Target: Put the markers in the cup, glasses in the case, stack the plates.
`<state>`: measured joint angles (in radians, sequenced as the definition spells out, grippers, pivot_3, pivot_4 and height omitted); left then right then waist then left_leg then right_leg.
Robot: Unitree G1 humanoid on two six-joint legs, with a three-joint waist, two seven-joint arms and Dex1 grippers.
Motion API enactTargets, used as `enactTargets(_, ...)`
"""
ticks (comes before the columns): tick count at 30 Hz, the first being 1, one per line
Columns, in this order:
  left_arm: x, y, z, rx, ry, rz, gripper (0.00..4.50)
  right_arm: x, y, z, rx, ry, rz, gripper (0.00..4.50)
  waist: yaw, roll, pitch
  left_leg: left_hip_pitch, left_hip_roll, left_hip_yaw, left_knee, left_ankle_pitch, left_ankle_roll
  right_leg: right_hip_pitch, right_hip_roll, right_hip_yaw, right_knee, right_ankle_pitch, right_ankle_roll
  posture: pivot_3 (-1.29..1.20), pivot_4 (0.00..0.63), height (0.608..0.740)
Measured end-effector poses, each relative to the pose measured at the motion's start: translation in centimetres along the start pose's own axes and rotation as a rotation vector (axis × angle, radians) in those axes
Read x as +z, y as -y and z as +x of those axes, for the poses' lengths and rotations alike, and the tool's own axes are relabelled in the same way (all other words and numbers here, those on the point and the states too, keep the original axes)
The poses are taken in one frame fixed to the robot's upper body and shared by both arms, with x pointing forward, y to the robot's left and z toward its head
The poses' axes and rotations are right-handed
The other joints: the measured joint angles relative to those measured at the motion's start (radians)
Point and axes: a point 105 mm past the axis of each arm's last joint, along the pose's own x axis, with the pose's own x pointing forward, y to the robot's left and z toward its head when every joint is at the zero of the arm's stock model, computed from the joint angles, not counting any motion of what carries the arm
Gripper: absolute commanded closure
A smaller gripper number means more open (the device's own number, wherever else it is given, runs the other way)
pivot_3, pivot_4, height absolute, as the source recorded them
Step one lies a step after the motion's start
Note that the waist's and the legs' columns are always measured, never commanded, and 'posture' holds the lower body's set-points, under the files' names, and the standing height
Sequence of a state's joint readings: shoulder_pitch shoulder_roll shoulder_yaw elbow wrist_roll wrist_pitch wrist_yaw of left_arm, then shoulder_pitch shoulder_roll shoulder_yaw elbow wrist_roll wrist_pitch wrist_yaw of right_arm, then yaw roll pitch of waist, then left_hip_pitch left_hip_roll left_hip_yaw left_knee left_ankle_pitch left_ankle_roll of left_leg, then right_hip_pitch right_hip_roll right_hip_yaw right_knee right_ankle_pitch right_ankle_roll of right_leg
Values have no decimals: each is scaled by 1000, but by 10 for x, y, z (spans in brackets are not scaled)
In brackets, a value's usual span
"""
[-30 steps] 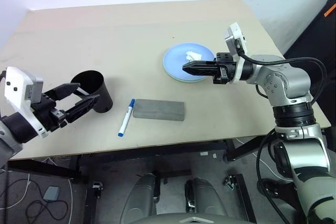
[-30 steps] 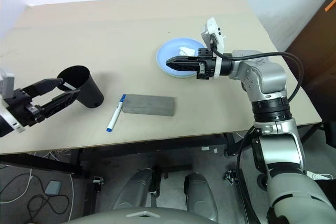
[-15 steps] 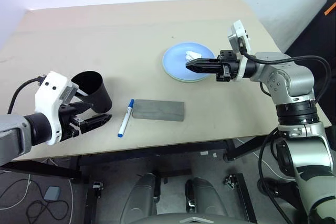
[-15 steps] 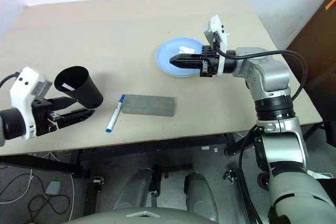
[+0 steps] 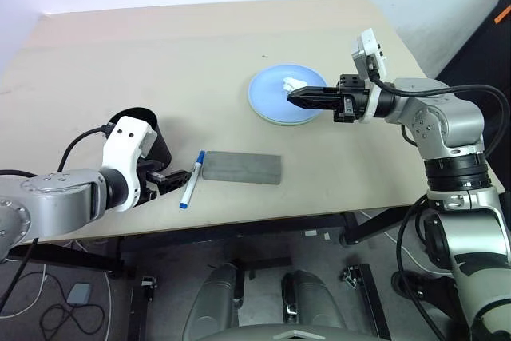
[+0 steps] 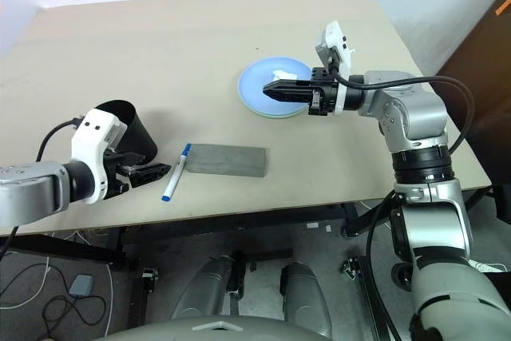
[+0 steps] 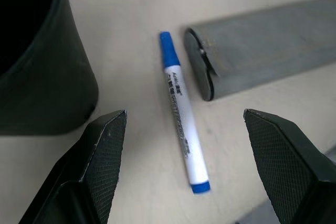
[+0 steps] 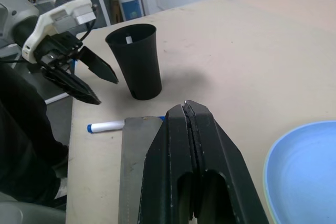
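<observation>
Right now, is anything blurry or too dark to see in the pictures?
In the left wrist view the blue marker is sharp, but the left gripper fingers look soft and the cup is too dark inside. In the right wrist view the right gripper looms big and the far room is hazy.

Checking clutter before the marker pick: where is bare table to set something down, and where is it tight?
Bare: the table's far half behind the cup and plates. Tight: the near strip, where the blue-capped marker lies between cup and case, open left gripper over it.
</observation>
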<state>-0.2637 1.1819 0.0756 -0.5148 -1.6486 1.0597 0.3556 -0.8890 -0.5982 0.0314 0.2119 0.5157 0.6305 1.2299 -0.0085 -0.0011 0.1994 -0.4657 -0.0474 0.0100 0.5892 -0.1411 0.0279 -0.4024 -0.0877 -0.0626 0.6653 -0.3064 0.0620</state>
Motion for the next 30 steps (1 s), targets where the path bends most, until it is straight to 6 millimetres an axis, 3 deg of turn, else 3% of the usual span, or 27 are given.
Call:
enactTargets(7,-14,6,30,20,-70,-20,776,0,0,-2,-19,-5,-9,4500,1,-2,1,0,0,0,3,0,0,3,0,0,0,2,4,0,150,712)
enactTargets(21,-18,-6,45,103,-145,40,776,-7,0,-5,-59,-18,1,4500,2,-2,0,2,0,0,5,0,1,5,0,0,0,3,6,0,150,712)
enactTargets(24,-18,-5,46,95,-148,42,1372,-9,0,-7,-67,-13,10,4500,3,-2,1,2,0,0,5,0,1,6,0,0,0,3,5,0,150,712)
enactTargets(30,-19,-2,45,70,-149,26,3464,-8,0,-7,-74,-10,6,4500,2,-2,0,3,0,0,6,0,1,6,0,0,0,4,6,0,150,712)
